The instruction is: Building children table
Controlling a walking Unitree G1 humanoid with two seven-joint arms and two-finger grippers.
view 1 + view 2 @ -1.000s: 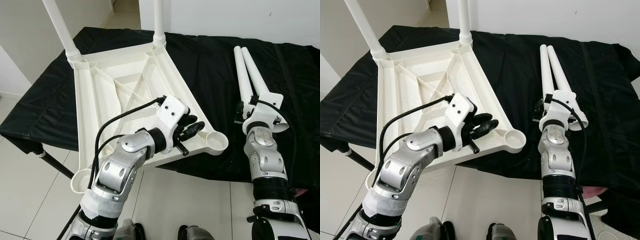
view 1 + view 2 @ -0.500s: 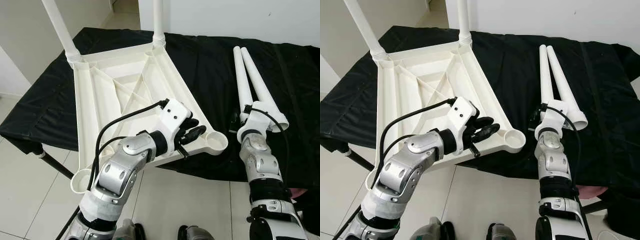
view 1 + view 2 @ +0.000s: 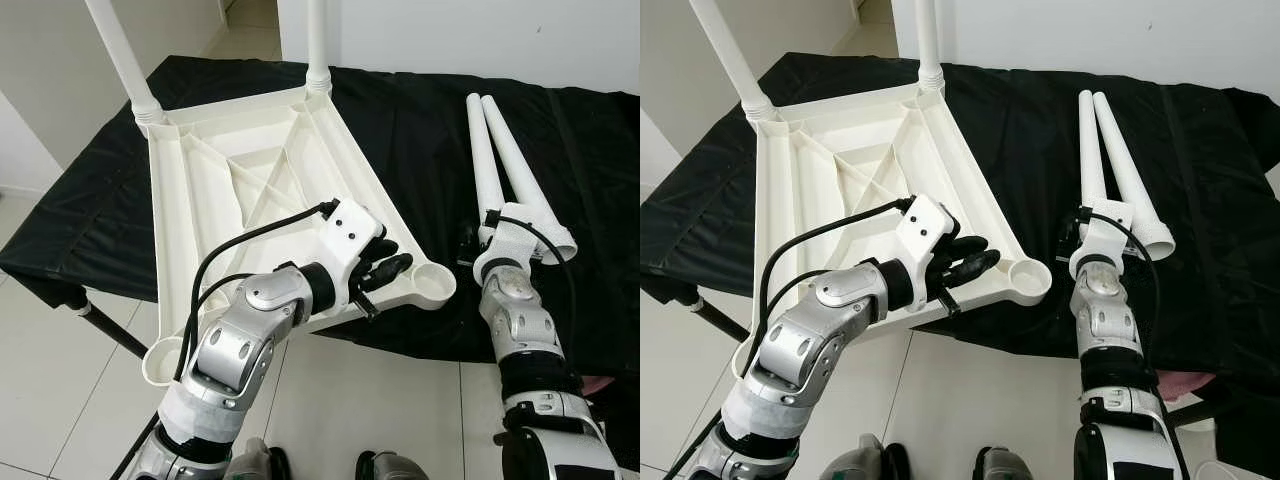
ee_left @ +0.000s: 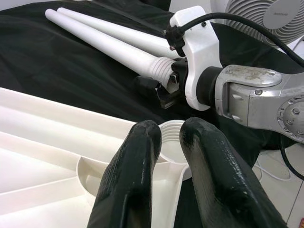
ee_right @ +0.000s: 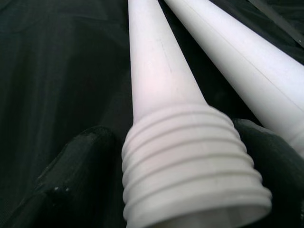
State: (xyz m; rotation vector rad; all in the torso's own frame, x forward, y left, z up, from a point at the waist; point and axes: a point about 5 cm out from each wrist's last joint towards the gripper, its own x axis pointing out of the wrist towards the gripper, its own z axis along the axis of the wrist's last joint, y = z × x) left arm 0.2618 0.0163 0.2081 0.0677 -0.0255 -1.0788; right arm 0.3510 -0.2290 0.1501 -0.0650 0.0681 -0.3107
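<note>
Black cloth (image 3: 420, 120) covers the bench; right gripper (image 5: 190, 190), fingers astride the nearer loose leg's (image 3: 484, 160) threaded end, may knock its neighbour beside it rolling, while left gripper (image 4: 171, 156) sits at the tabletop's (image 3: 250, 190) rim beside the corner socket (image 3: 434, 284).

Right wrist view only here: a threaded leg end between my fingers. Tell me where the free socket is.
Observer: One socket is at the tabletop's near corner, just left of the right gripper.
Operator: Say what's next to it.
Observer: The left gripper sits at the tabletop's rim, right beside that socket.
Operator: Report what's mounted so far.
Observer: Two fitted legs stand upright in the far corners.
</note>
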